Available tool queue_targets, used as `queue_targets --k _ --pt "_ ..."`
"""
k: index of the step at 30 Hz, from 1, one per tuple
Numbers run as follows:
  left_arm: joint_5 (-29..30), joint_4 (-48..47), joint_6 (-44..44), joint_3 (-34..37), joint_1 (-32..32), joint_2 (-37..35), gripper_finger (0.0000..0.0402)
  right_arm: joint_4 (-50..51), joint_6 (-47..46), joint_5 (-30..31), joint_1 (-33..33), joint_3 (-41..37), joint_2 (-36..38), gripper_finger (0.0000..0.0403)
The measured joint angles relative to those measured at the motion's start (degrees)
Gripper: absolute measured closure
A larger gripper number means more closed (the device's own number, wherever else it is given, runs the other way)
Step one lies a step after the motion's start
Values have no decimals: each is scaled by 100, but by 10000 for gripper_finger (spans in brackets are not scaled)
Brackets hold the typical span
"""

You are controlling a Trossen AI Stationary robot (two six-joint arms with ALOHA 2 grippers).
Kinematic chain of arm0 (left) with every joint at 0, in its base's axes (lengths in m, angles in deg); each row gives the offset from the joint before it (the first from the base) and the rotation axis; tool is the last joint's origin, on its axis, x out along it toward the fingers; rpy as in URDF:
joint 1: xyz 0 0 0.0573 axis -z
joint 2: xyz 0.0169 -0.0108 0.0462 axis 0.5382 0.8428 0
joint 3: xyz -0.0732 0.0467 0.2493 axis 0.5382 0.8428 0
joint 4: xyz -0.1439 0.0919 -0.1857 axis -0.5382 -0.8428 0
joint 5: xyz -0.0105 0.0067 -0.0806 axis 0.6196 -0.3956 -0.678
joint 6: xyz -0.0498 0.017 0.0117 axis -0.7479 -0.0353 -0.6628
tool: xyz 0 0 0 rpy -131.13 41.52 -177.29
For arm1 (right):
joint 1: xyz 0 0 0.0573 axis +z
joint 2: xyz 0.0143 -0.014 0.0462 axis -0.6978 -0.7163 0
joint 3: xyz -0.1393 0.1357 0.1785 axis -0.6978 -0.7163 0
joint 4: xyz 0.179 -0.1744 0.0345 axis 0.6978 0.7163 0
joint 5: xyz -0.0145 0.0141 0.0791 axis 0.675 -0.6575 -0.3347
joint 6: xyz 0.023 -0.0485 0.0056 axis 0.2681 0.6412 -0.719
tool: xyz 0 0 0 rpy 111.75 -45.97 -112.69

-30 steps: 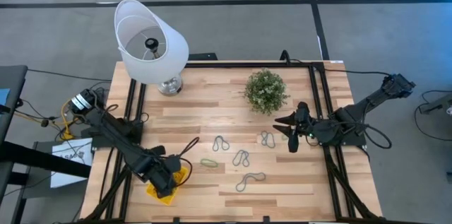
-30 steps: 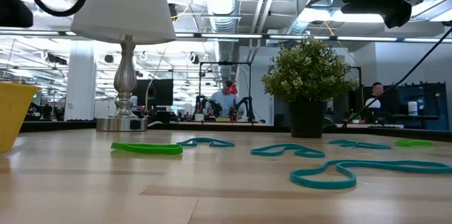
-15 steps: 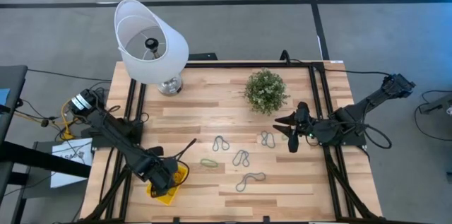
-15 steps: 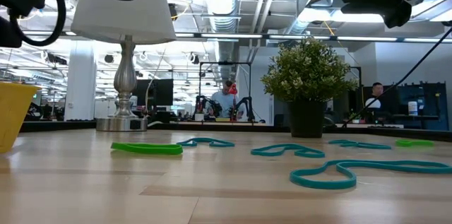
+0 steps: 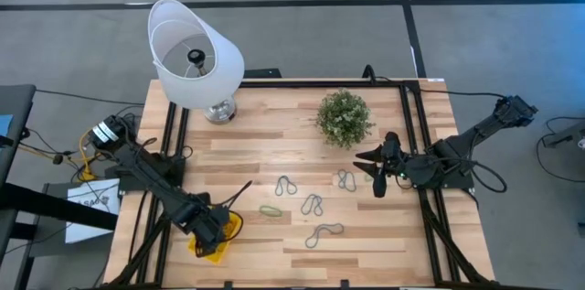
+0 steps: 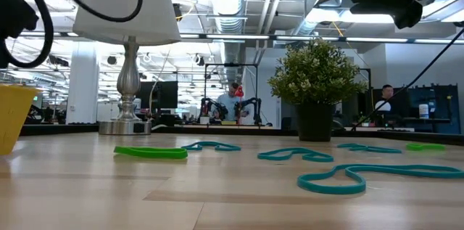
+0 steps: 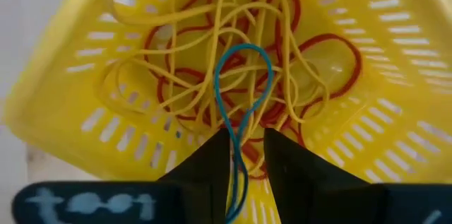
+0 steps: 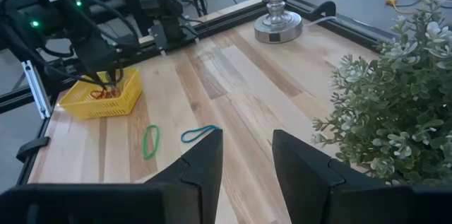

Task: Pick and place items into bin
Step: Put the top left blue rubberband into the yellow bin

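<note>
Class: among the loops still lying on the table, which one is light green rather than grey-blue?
The light green loop, lying flat on the table nearest the yellow bin. The others are grey-blue.

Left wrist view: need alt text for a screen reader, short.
The left gripper holds a blue rubber band between its nearly closed fingers, directly over a yellow slotted bin. The bin already holds a tangle of yellow and red bands.
</note>
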Motion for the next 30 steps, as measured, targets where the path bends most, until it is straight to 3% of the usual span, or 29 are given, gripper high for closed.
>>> queue_targets --k 6,11,15,22,25,30 --pt "27 -36 352 -35 -3 0 392 0 0 0 2 0 2 284" --pt "107 -129 586 -437 -8 0 400 0 0 0 2 0 2 284" --pt "172 -625 864 -1194 -56 0 401 -2 0 0 1 0 1 284" --pt "1369 -1876 1209 -2500 -54 -4 401 -2 -2 0 2 0 0 284" --pt "1553 -2057 1222 -2530 -58 -6 401 -2 -2 0 0 0 1 284" --pt "1386 -2105 724 -2126 -36 -4 401 -2 -2 0 2 0 0 284"
